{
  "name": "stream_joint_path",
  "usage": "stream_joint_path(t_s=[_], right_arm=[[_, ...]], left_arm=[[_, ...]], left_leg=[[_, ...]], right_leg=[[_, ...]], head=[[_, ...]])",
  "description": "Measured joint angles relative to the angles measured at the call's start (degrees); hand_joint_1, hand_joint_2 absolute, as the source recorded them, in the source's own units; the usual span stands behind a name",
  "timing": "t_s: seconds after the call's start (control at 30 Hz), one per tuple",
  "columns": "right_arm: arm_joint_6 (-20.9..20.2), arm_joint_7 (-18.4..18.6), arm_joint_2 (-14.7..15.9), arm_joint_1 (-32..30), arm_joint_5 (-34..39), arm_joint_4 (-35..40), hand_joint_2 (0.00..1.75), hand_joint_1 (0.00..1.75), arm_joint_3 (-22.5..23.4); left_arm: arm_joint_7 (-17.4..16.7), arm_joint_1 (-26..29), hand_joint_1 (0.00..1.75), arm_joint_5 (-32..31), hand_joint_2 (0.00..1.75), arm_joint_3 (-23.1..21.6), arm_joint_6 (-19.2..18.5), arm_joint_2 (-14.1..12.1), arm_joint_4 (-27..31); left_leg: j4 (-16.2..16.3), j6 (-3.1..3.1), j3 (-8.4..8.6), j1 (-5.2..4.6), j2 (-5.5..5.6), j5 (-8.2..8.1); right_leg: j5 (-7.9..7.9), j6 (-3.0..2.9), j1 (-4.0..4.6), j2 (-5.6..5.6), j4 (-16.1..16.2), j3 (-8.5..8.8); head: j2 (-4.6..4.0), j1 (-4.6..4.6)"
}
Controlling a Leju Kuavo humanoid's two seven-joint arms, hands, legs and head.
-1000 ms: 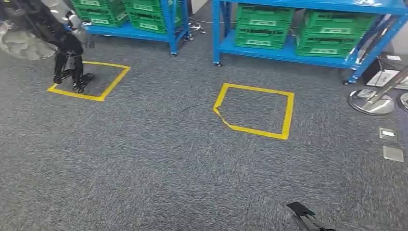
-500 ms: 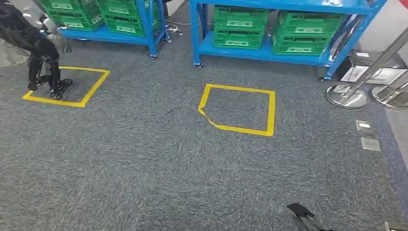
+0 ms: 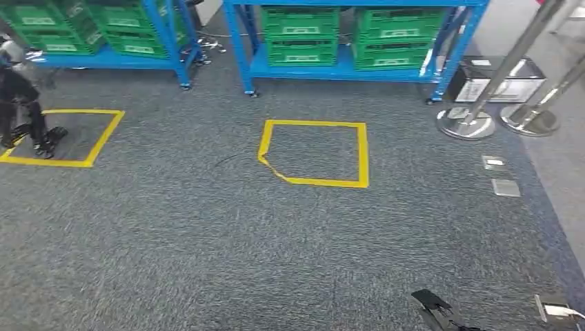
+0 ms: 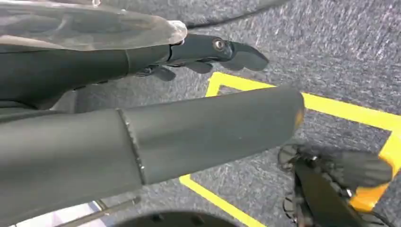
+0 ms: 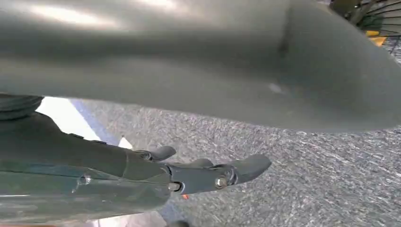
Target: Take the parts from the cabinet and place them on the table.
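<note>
Two blue shelving racks stand at the far side of the carpet, one ahead (image 3: 331,71) and one to the left (image 3: 176,52). Green crates (image 3: 300,34) sit stacked on their low shelves, and I cannot see what is inside them. My left hand (image 4: 156,56) hangs over the carpet with its fingers (image 4: 236,52) stretched out and nothing in it. My right hand (image 5: 156,175) hangs the same way, its fingers (image 5: 246,165) straight and holding nothing.
A yellow tape square (image 3: 362,155) marks the carpet before the middle rack. Another tape square (image 3: 103,138) lies at the left, with a dark legged robot (image 3: 21,103) standing in it. Two chrome stanchion bases (image 3: 469,121), a boxed unit (image 3: 493,79) and floor sockets (image 3: 500,176) are on the right.
The whole picture has slid left as my view turned right. The racks, squares and other robot sit further left, and the stanchions and floor sockets have come further in.
</note>
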State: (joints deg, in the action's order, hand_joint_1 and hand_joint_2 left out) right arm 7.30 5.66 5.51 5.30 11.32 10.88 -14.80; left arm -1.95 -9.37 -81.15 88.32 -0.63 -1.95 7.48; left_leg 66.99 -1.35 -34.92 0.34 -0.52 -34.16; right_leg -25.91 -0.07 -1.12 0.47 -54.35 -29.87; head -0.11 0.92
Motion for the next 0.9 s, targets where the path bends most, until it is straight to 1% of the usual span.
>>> stream_joint_path(t_s=[0.03,0.07,0.1,0.13,0.17,0.2,0.23,0.27,0.3,0.33,0.37,0.4,0.43,0.47,0.5,0.53,0.57,0.6,0.63,0.67,0.7,0.73,0.77,0.83,0.87,0.9], right_arm=[[-0.02,0.17,0.0,-0.02,0.0,0.0,0.0,0.0,-0.02],[-0.02,0.28,-0.02,-0.06,0.0,-0.02,0.0,0.0,-0.07],[-0.02,0.31,-0.02,-0.08,0.0,-0.02,0.0,0.0,-0.11],[-0.02,0.31,-0.02,-0.06,0.0,-0.02,0.0,0.0,-0.13],[-0.02,0.33,-0.02,0.0,0.0,0.0,0.0,0.0,-0.13],[-0.02,0.33,-0.02,0.04,0.0,0.0,0.0,0.0,-0.18],[-0.02,0.33,-0.02,0.12,0.0,0.0,0.0,0.0,-0.2],[-0.02,0.37,-0.02,0.2,0.0,0.0,0.0,0.0,-0.22],[-0.02,0.39,-0.02,0.19,0.0,0.0,0.0,0.0,-0.22],[-0.09,0.04,-0.04,0.11,0.02,0.0,0.0,0.0,-0.22],[-0.22,-0.61,-0.02,0.05,0.31,0.0,0.0,0.0,-0.22],[-0.28,-0.48,0.0,0.05,0.07,0.0,0.0,0.0,-0.22],[-0.48,-0.04,0.0,0.1,-0.09,0.0,0.0,0.0,-0.26],[-0.55,0.18,0.0,0.15,0.02,0.0,0.0,0.0,-0.28],[-0.7,0.17,0.0,0.16,0.24,0.0,0.0,0.0,-0.28],[-0.92,0.17,0.0,0.08,0.44,0.0,0.0,0.0,-0.28],[-1.16,0.17,-0.02,-0.05,0.42,0.0,0.0,0.0,-0.28],[-1.18,0.15,-0.02,-0.19,0.42,0.0,0.0,0.0,-0.28],[-1.2,0.09,0.0,-0.24,0.37,0.0,0.0,0.0,-0.28],[-1.22,-0.07,0.0,-0.24,0.35,0.0,0.0,0.0,-0.28],[-1.22,-0.24,0.0,-0.18,0.35,0.0,0.0,0.0,-0.28],[-1.25,-0.37,0.0,-0.14,0.35,0.0,0.0,0.0,-0.28],[-1.31,-0.42,0.0,-0.12,0.35,0.0,0.0,0.0,-0.28],[-1.46,-0.55,-0.02,-0.06,0.35,0.0,0.0,0.0,-0.28],[-1.55,-0.55,0.0,-0.18,0.35,-0.02,0.0,0.0,-0.28],[-1.62,-0.63,0.0,-0.17,0.37,-0.02,0.0,0.0,-0.28]], left_arm=[[-0.04,0.05,0.0,0.02,0.0,0.0,0.0,-0.02,0.0],[-0.04,0.11,0.0,0.02,0.0,0.0,0.0,0.0,0.0],[-0.04,0.19,0.0,0.04,0.0,0.0,0.0,0.02,0.0],[-0.06,0.21,0.0,0.07,0.0,0.0,0.0,0.04,0.0],[-0.04,0.2,0.0,0.17,0.0,0.0,0.0,0.04,0.0],[-0.04,0.17,0.0,0.17,0.0,0.0,0.0,0.0,0.0],[-0.04,0.18,0.0,0.19,0.0,0.0,0.02,-0.13,0.0],[-0.04,0.13,0.0,0.17,0.0,0.0,0.02,-0.13,0.0],[-0.02,0.04,0.0,0.17,0.0,0.0,0.02,-0.13,0.0],[0.0,-0.06,0.0,0.17,0.0,-0.02,0.02,-0.13,0.0],[0.09,-0.1,0.0,0.15,0.0,0.0,0.02,-0.11,0.0],[0.13,-0.15,0.0,-0.04,0.0,0.0,0.0,0.07,0.0],[0.18,-0.14,0.0,-0.26,0.0,0.0,-0.02,0.07,0.0],[0.18,-0.07,0.0,-0.39,0.0,0.0,-0.11,0.04,0.0],[0.18,0.03,0.0,-0.48,0.0,0.0,-0.2,0.04,0.0],[0.18,0.12,0.0,-0.61,0.0,0.0,-0.31,0.04,0.0],[0.2,0.18,0.0,-0.66,0.0,0.0,-0.55,0.04,0.0],[0.2,0.22,0.0,-0.72,0.0,-0.02,-0.57,0.02,0.0],[0.2,0.23,0.0,-0.74,0.0,-0.02,-0.57,0.04,0.0],[0.2,0.22,0.0,-0.79,0.0,-0.02,-0.57,0.04,0.0],[0.2,0.2,0.0,-0.79,0.0,-0.02,-0.59,0.07,0.0],[0.2,0.21,0.0,-0.81,0.0,0.0,-0.59,0.07,0.0],[0.2,0.15,0.0,-0.81,0.0,0.0,-0.59,0.02,0.0],[0.2,0.14,0.0,-0.81,0.0,0.0,-0.59,-0.02,0.0],[0.2,0.09,0.0,-0.83,0.0,0.0,-0.59,-0.02,0.0],[0.2,0.06,0.0,-0.83,0.0,0.0,-0.59,-0.02,0.0]], left_leg=[[4.59,-0.05,-2.3,0.0,0.05,-1.52],[6.61,0.01,-3.44,0.0,0.07,-1.61],[5.73,0.18,-3.15,-0.01,0.08,-0.4],[2.15,0.44,-1.52,-0.01,0.18,1.96],[-3.33,0.76,1.09,-0.01,0.41,4.8],[-8.98,1.14,3.89,-0.01,1.27,7.21],[-12.81,1.56,5.57,-0.13,3.29,7.77],[-13.36,1.54,5.69,-0.17,2.78,7.7],[-13.32,1.62,5.63,-0.33,2.47,7.74],[-13.26,1.87,5.65,-0.54,2.21,7.67],[-13.53,2.21,5.71,-0.44,1.9,7.9],[-14.36,2.66,5.92,0.03,1.39,8.38],[-14.51,2.97,5.95,-0.03,1.07,8.47],[-14.5,3.22,5.86,-0.07,0.89,8.48],[-14.5,3.24,5.83,-0.15,0.62,8.49],[-14.46,3.24,5.75,-0.18,0.32,8.49],[-14.45,3.31,5.72,-0.18,0.16,8.36],[-14.41,3.26,5.77,-0.18,0.04,8.33],[-14.33,3.16,5.85,-0.16,-0.05,8.26],[-14.17,2.97,5.97,-0.1,-0.13,8.11],[-13.93,2.72,6.14,-0.05,-0.22,7.89],[-13.71,2.39,6.15,-0.1,-0.34,7.64],[-13.06,2.03,5.9,-0.54,-0.34,7.38],[-13.3,1.66,5.86,-0.54,-0.44,7.51],[-13.39,1.4,5.97,-0.44,-0.53,7.52],[-13.17,1.01,5.89,-0.36,-0.48,7.22]], right_leg=[[0.04,-0.06,0.07,0.38,-0.01,-0.14],[0.08,-0.1,0.13,0.81,-0.01,-0.19],[0.11,-0.11,0.14,1.3,-0.01,-0.17],[0.12,-0.1,0.15,1.83,-0.02,-0.11],[0.14,-0.05,0.15,2.36,-0.01,0.01],[0.18,0.01,0.15,2.87,-0.01,0.11],[0.17,0.25,0.27,3.21,-0.08,0.0],[0.12,0.48,0.48,3.72,-0.22,-0.2],[0.27,0.8,0.33,3.92,-0.12,-0.28],[0.33,1.23,0.12,4.21,0.06,-0.29],[0.43,1.66,0.18,4.53,0.23,-0.37],[0.06,1.83,0.07,3.93,-0.31,-0.44],[-1.61,1.94,0.33,1.94,-2.28,-1.16],[-4.15,2.04,0.25,0.95,-6.12,-2.92],[-6.61,2.23,0.19,0.62,-10.8,-4.89],[-8.7,2.43,0.16,0.38,-15.62,-6.93],[-9.39,2.62,0.1,0.26,-18.6,-8.16],[-8.59,2.71,0.0,0.14,-18.47,-7.97],[-6.57,2.73,-0.06,-0.01,-15.53,-6.46],[-4.0,2.66,-0.07,-0.2,-10.78,-3.93],[-1.37,2.55,-0.07,-0.48,-4.91,-0.97],[-0.88,2.44,-0.04,-0.98,-0.94,0.74],[-1.27,1.97,0.33,-0.87,-0.26,1.0],[-1.35,1.33,0.37,-0.65,-0.55,0.72],[-1.33,0.97,0.52,-0.55,-0.47,0.7],[-1.07,0.51,0.16,-0.51,-0.05,1.06]], head=[[0.0,-0.17],[0.0,-0.17],[0.0,-0.2],[0.0,-0.26],[0.0,-0.28],[0.0,-0.33],[0.0,-0.39],[0.0,-0.41],[0.0,-0.33],[0.0,-0.33],[0.0,-0.33],[0.0,-0.37],[0.0,-0.02],[0.0,0.42],[0.0,0.79],[0.0,0.9],[0.0,1.05],[0.0,1.27],[0.0,1.42],[0.0,1.53],[0.0,1.77],[0.0,2.1],[0.0,2.21],[0.0,1.29],[0.0,1.05],[0.0,1.18]])
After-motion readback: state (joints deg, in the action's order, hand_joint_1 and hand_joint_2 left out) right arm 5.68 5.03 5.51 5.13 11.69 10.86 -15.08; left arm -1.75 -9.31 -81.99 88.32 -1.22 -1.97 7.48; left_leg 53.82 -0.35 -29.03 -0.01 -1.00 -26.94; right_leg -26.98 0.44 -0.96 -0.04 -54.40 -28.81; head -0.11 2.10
